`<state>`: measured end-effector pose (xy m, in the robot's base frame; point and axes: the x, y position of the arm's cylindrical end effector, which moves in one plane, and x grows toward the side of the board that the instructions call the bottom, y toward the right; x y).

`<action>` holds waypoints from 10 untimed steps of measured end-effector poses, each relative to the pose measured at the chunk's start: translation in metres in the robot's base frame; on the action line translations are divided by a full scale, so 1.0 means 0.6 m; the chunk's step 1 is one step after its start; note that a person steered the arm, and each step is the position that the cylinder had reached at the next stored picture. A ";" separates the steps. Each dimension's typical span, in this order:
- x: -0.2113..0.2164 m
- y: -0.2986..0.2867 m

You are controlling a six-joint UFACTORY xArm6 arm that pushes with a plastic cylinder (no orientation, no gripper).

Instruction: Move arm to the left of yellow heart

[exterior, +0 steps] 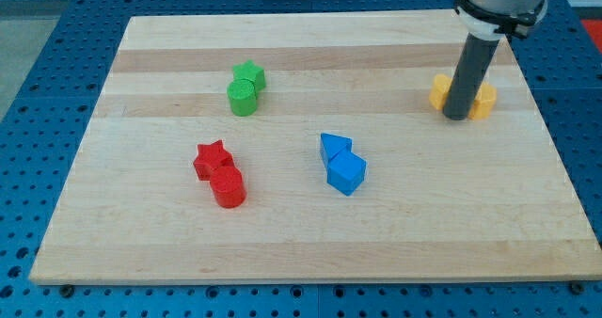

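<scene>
Leftmost on the worktop (141, 233): red star (212, 157) touching red cylinder (229, 187). Further right, green star (249, 74) against green cylinder (242, 99); then blue triangle (334, 149) touching blue cube (346, 173). Far right: my tip (456, 117) between two yellow blocks (439, 91), shapes unclear, yellow heart (483, 101) presumably one. No pincer fitted.

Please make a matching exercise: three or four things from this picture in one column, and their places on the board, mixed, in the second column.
Things:
1. green blocks
2. red blocks
3. blue blocks
4. my tip

Places:
A. at the yellow blocks, the view's right top
B. near the board's middle
C. the view's lower left
D. the view's upper left

Pairs: 1-D, 2-C, 3-B, 4-A
</scene>
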<state>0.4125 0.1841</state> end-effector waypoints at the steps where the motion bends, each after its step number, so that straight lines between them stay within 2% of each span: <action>1: 0.028 -0.070; 2: 0.024 -0.132; 3: -0.040 -0.138; 4: -0.074 -0.088; 10: -0.060 -0.075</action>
<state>0.3762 0.1389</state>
